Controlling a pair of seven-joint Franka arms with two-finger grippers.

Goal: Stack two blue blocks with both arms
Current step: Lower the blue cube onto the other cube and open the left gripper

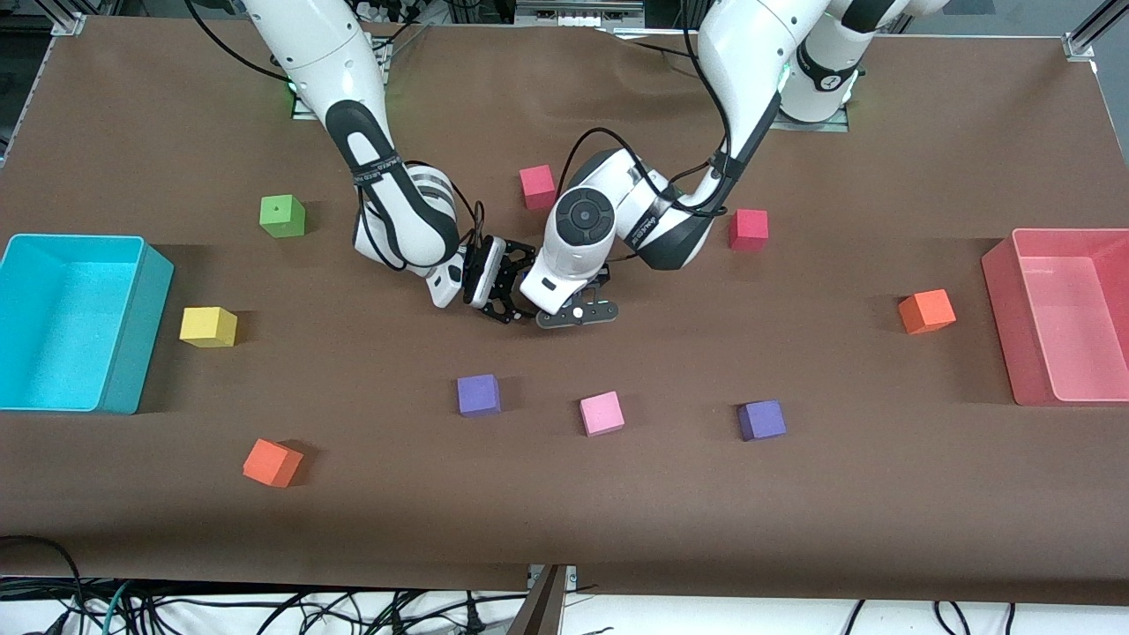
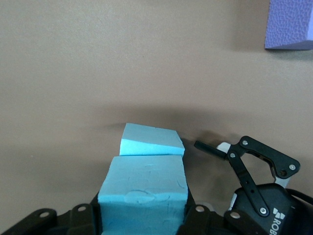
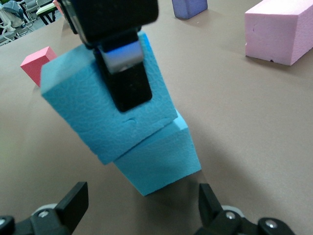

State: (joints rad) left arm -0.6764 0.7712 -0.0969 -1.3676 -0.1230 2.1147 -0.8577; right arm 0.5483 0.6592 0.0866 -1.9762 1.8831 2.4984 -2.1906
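Because the upper block (image 3: 105, 105) sits tilted and only partly over the lower block (image 3: 159, 159), the alignment between the two governs the coming move. The lower block lies on the table (image 1: 564, 511) near its centre, hidden in the front view by the two wrists. The left pincer (image 2: 142, 218) is clamped on the upper block, directly above the lower one. The right pincer (image 3: 142, 198) hangs low just beside the stack toward the right arm's end, at about 9 o'clock from it in the front view, fingers spread wide and empty. Judged: square the upper block before release.
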